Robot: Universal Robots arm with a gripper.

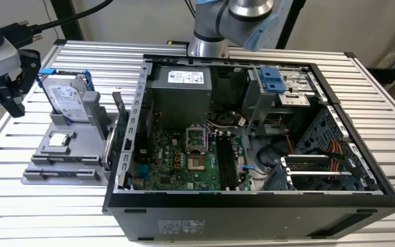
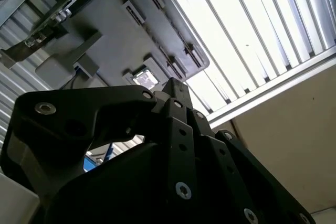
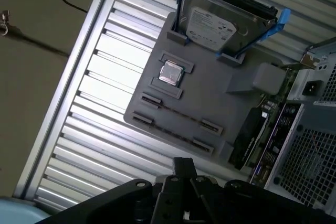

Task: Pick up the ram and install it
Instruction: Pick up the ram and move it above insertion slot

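Note:
My gripper (image 1: 12,105) hangs above the table's edge at the exterior view's left, beside the grey holder (image 1: 80,172) and apart from it. Its black body rises from below in both wrist views, and its tip (image 3: 184,164) points toward the holder's near rim. The ram shows as two thin sticks on edge in the holder. Each thin dark stick (image 3: 178,113) runs between two end clips of the holder. The open computer case (image 1: 252,198) lies at the centre, with black memory slots (image 1: 226,160) on its green motherboard.
On the holder a silver hard drive in a blue frame (image 1: 67,100) stands upright, with a small square silver CPU chip (image 3: 170,73) in front of it. A dark expansion card (image 3: 247,137) stands on edge between holder and case. The slatted table's edge (image 3: 63,93) is close by.

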